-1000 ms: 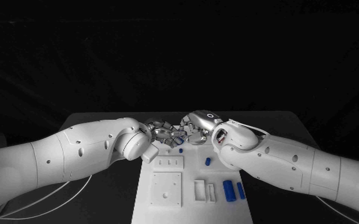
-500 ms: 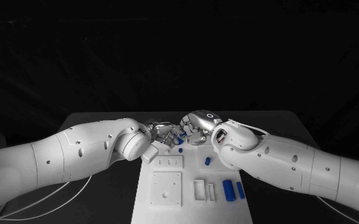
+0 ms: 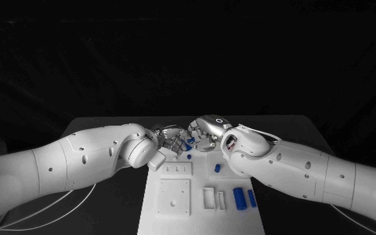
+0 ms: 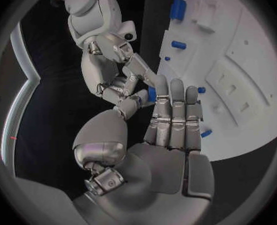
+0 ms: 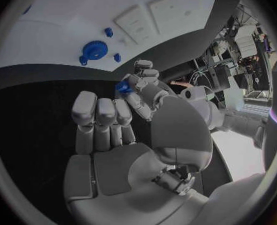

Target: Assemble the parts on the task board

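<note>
Silver hands [image 3: 174,140] [image 3: 205,134] pinch one small blue part [image 5: 123,87].

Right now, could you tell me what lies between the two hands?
A small blue part sits between the left hand's fingers and the right hand, clearest in the left wrist view; who holds it is unclear.

Black table [image 3: 298,129], white cables [image 3: 47,208].

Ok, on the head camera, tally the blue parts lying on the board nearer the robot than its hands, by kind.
Long blue cylinders: 2
Small blue pegs: 2
Total: 4
</note>
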You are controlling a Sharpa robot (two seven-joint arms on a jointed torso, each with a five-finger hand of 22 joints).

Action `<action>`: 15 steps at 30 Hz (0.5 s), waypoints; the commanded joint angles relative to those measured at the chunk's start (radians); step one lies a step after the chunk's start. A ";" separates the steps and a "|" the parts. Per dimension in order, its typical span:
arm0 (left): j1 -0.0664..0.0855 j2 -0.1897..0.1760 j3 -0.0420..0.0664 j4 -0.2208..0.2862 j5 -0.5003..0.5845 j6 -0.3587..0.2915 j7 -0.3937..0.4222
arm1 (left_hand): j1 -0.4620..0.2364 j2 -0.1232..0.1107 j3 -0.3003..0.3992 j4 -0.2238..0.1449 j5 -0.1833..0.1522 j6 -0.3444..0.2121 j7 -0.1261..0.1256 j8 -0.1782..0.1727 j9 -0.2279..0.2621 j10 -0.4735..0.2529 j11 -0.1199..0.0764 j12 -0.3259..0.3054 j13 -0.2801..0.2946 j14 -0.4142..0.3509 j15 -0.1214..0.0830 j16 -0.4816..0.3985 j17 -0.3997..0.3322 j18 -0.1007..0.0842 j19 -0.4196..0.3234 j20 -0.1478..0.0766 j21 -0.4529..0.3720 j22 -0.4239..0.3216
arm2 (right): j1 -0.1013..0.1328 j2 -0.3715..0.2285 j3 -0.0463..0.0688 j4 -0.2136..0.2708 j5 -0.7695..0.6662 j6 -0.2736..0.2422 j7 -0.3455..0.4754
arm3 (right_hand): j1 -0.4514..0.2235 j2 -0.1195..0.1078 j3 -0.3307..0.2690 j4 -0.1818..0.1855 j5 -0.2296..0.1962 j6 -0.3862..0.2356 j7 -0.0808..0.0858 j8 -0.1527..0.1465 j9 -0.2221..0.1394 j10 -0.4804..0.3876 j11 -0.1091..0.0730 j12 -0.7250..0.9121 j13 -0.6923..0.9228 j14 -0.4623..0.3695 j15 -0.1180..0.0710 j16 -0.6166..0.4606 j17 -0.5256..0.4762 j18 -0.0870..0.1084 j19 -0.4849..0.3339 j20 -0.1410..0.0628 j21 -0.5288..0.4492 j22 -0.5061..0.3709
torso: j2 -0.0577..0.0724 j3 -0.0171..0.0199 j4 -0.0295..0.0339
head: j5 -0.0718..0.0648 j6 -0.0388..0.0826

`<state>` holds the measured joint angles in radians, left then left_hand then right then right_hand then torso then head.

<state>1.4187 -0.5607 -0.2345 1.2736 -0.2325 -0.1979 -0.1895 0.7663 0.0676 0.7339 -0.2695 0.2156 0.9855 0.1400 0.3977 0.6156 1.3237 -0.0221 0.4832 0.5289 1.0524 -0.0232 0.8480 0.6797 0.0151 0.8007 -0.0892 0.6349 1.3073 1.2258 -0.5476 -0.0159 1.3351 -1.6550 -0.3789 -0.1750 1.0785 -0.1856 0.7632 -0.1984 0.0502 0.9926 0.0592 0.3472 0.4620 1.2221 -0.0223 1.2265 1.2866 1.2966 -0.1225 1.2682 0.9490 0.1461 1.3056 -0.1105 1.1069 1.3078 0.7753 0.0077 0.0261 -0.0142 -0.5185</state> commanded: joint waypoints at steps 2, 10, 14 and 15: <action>0.002 0.003 0.003 0.005 0.007 0.025 0.024 | 0.002 -0.009 0.013 0.002 -0.005 0.121 -0.086 -0.005 0.016 -0.002 -0.005 0.004 0.003 0.001 -0.002 0.005 -0.003 -0.011 0.002 -0.036 0.008 0.018 | -0.004 -0.002 -0.003 -0.011 -0.008 0.014 -0.010 | 0.011 0.003 0.004 -0.001 0.004 0.037 0.031 0.004 0.002 -0.005 0.001 0.003 0.001 0.003 -0.007 -0.006 0.002 0.116 -0.001 -0.006 0.000 0.009 | 0.000 -0.0001 0.0000 | -0.001 0.000; 0.001 0.002 0.003 0.000 -0.064 0.030 0.028 | 0.027 -0.026 0.025 0.019 -0.048 0.123 -0.086 -0.012 0.026 0.002 -0.007 0.002 0.006 0.004 -0.003 0.011 -0.007 -0.012 -0.002 -0.036 0.017 0.019 | -0.004 0.000 -0.003 -0.034 0.060 -0.041 0.014 | 0.000 -0.026 0.008 0.012 0.008 -0.014 0.041 -0.027 -0.010 -0.080 0.011 -0.066 -0.050 -0.003 0.000 -0.016 -0.001 0.116 -0.008 -0.004 -0.009 0.005 | -0.001 0.0000 -0.0012 | 0.002 -0.003; 0.001 0.002 0.003 -0.004 -0.089 0.029 0.025 | 0.036 -0.032 0.025 0.023 -0.063 0.127 -0.087 -0.013 0.030 0.009 -0.009 0.000 0.006 0.009 -0.005 0.013 -0.009 -0.013 -0.007 -0.036 0.020 0.019 | -0.004 0.000 -0.003 -0.043 0.097 -0.068 0.032 | -0.026 -0.078 0.001 0.044 0.003 -0.112 0.075 -0.080 -0.033 -0.127 0.042 -0.107 -0.075 -0.011 0.032 -0.029 -0.005 0.116 -0.019 -0.002 -0.024 -0.001 | 0.000 -0.0001 -0.0004 | 0.002 -0.004; 0.001 0.002 0.003 -0.005 -0.095 0.028 0.024 | 0.039 -0.034 0.025 0.023 -0.064 0.128 -0.088 -0.013 0.031 0.011 -0.009 0.000 0.007 0.011 -0.005 0.014 -0.009 -0.013 -0.008 -0.037 0.021 0.019 | -0.004 -0.001 -0.003 -0.045 0.111 -0.081 0.040 | -0.030 -0.084 -0.006 0.051 0.002 -0.122 0.082 -0.085 -0.034 -0.134 0.049 -0.112 -0.077 -0.014 0.039 -0.032 -0.005 0.116 -0.023 -0.002 -0.028 -0.002 | 0.000 -0.0001 -0.0001 | 0.001 -0.004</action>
<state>1.4196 -0.5605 -0.2324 1.2664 -0.2829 -0.1961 -0.1823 0.7940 0.0310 0.7599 -0.2515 0.1575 1.0149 0.1230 0.3864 0.6453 1.3311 -0.0288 0.4831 0.5343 1.0560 -0.0268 0.8557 0.6716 0.0151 0.8006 -0.0893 0.6504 1.3073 1.2219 -0.5462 -0.0191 1.2953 -1.5977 -0.4134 -0.1494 1.0551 -0.2590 0.7584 -0.1520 0.0586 0.9014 0.1171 0.2659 0.4291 1.0875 0.0200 1.1177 1.2106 1.2836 -0.0885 1.2381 0.9446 0.1441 1.2882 -0.1130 1.0813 1.3072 0.7748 0.0076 0.0253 -0.0127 -0.5218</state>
